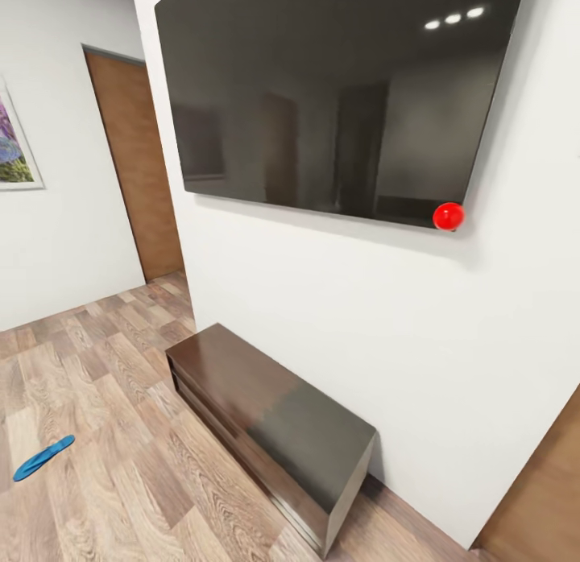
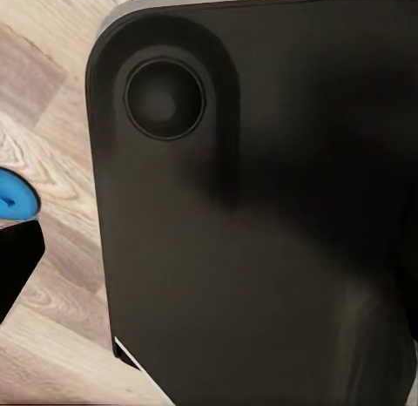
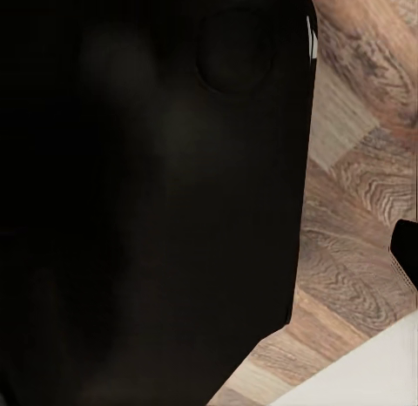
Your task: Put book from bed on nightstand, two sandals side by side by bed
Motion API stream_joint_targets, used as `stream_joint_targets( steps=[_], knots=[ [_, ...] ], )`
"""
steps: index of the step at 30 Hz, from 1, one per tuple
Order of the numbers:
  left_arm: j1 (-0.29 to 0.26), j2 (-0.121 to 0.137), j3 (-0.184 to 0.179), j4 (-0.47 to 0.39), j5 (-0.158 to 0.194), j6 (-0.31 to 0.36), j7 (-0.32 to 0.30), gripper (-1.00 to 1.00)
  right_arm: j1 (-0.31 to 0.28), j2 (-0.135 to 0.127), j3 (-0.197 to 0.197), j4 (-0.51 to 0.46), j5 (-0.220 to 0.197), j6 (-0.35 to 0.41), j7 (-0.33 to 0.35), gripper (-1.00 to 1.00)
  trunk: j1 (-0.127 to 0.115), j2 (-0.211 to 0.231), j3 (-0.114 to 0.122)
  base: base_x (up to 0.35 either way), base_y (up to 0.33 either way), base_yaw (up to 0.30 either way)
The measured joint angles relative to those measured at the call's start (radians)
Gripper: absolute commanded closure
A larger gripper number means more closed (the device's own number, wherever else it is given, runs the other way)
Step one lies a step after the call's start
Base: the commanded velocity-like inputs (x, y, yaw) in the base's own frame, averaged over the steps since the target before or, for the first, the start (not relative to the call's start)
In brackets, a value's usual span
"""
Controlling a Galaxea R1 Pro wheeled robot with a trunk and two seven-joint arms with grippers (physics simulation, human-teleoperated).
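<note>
A wide black wall-mounted screen [image 1: 338, 95] is taking up most of the head view, reflecting the room dimly, with a glossy red ball [image 1: 448, 216] sitting at its lower corner. The white wall [image 1: 322, 304] is carrying it, and below it a long low dark-brown wooden bench [image 1: 270, 429] is standing against that wall on the light wood-plank floor [image 1: 105, 385]. A tan wooden door [image 1: 137, 167] is showing further back, with a framed purple picture [image 1: 14, 147] on the adjoining wall.

One bright blue flat sandal [image 1: 43, 456] is lying on the planks, well apart from the bench. A rounded blue edge [image 2: 16, 197] is peeking into the left wrist view, probably a sandal too.

Dark robot bodywork is blocking both wrist cameras, so I cannot tell whether either claw is released or clenched.

The sandal is looking light, thin and somewhat bendy; it is likely sitting too flat for a top pinch, so gripping across the narrow sole at its raised edge or strap seems best.
</note>
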Motion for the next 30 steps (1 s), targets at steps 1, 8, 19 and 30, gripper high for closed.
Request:
stream_joint_targets(
  steps=[1, 8, 19, 30],
  knots=[
    [0.000, 0.000, 0.000, 0.000, 0.000, 0.000, 0.000, -1.00, 0.000, 0.000, 0.000, 0.000, 0.000, 0.000, 0.000, -1.00, 0.000, 0.000, 0.000, -0.003, -0.003, 0.280],
    [0.000, 0.000, 0.000, 0.000, 0.000, 0.000, 0.000, -1.00, 0.000, 0.000, 0.000, 0.000, 0.000, 0.000, 0.000, -1.00, 0.000, 0.000, 0.000, -0.001, -0.001, 0.280],
    [0.000, 0.000, 0.000, 0.000, 0.000, 0.000, 0.000, -1.00, 0.000, 0.001, 0.002, 0.000, 0.000, 0.000, 0.000, -1.00, 0.000, 0.000, 0.000, -0.045, 0.000, 0.280],
    [0.000, 0.000, 0.000, 0.000, 0.000, 0.000, 0.000, -1.00, 0.000, 0.001, 0.002, 0.000, 0.000, 0.000, 0.000, -1.00, 0.000, 0.000, 0.000, -0.079, 0.000, 0.236]
  ],
)
